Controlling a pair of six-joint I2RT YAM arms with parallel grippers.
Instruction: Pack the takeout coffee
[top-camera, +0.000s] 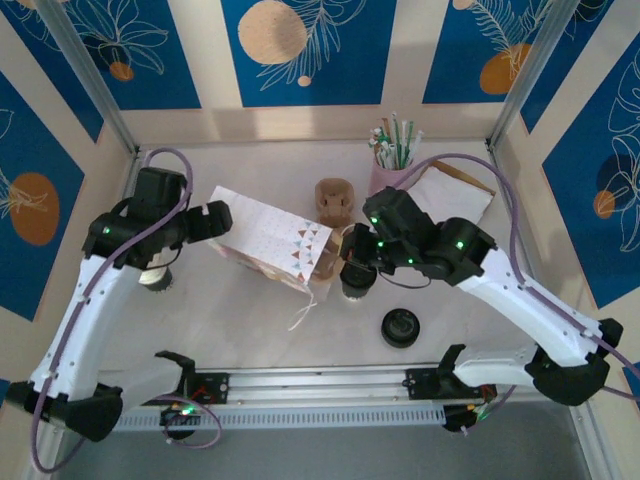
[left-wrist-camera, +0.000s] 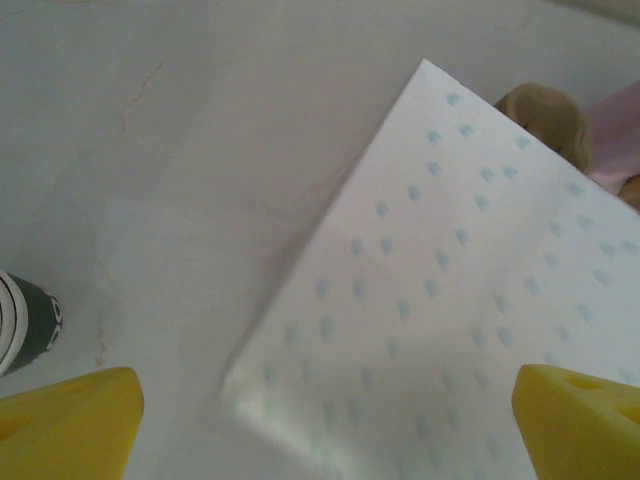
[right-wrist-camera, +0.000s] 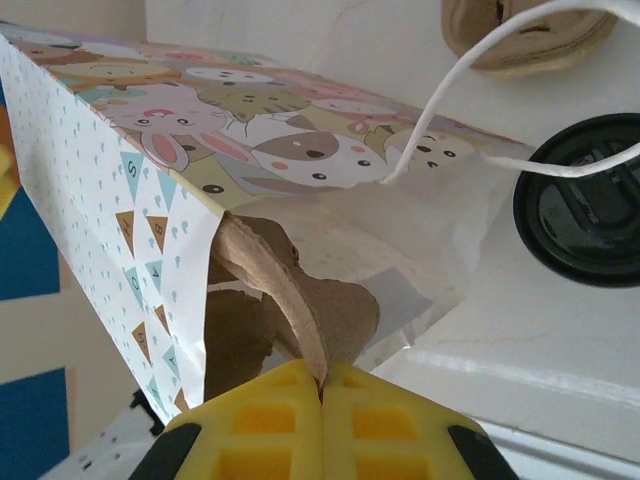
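The takeout coffee (top-camera: 358, 282) stands by the mouth of a patterned paper bag (top-camera: 268, 238) that lies on its side. Its black lid (right-wrist-camera: 585, 205) has the bag's white string handle running across it. My right gripper (top-camera: 338, 258) (right-wrist-camera: 322, 385) is shut on the edge of a brown pulp cup carrier (right-wrist-camera: 300, 300) that reaches into the bag's mouth (right-wrist-camera: 400, 250). My left gripper (top-camera: 215, 218) (left-wrist-camera: 330, 430) is open wide at the bag's closed end. The bag's dotted side (left-wrist-camera: 460, 290) lies just beyond its fingertips (left-wrist-camera: 70, 425).
A white cup with a dark band (top-camera: 155, 278) (left-wrist-camera: 25, 325) stands under the left arm, its top hidden. A black round lid (top-camera: 400, 327) lies near the front rail. A second pulp carrier (top-camera: 335, 200), a pink cup of straws (top-camera: 390, 165) and a flat packet (top-camera: 450, 195) sit behind.
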